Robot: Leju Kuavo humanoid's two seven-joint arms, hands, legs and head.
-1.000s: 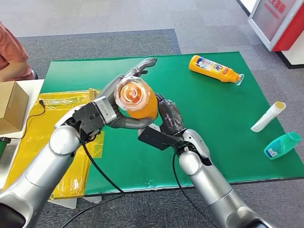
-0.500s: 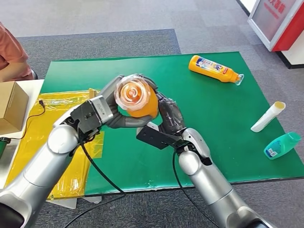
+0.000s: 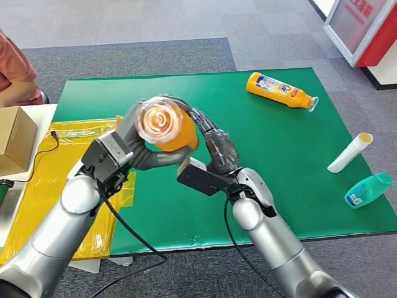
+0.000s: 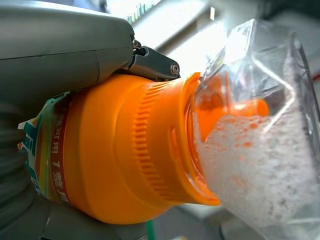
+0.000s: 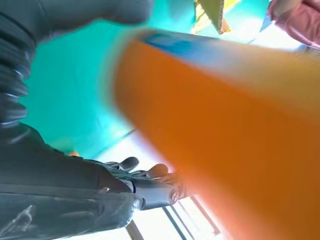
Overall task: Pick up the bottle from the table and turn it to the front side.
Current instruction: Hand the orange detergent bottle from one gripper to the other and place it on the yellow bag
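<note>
Bottle, orange with a clear cap, was held up above the green table, gripped by the left hand around its body, cap end towards the camera. The right hand sat just beside it, fingers reaching around its far side; whether it gripped was unclear. Off to the right hand's side lay another orange bottle, a white tube and a teal bottle; beyond the left hand, yellow plastic and a cardboard box.

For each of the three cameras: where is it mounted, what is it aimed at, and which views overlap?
Head view: high on the body, facing forward and down at the green table; both arms, left hand and right hand around the orange bottle.
Left wrist view: behind the left hand, looking along the bottle to its clear cap.
Right wrist view: behind the right hand, at the bottle.
All three views share the bottle.
</note>
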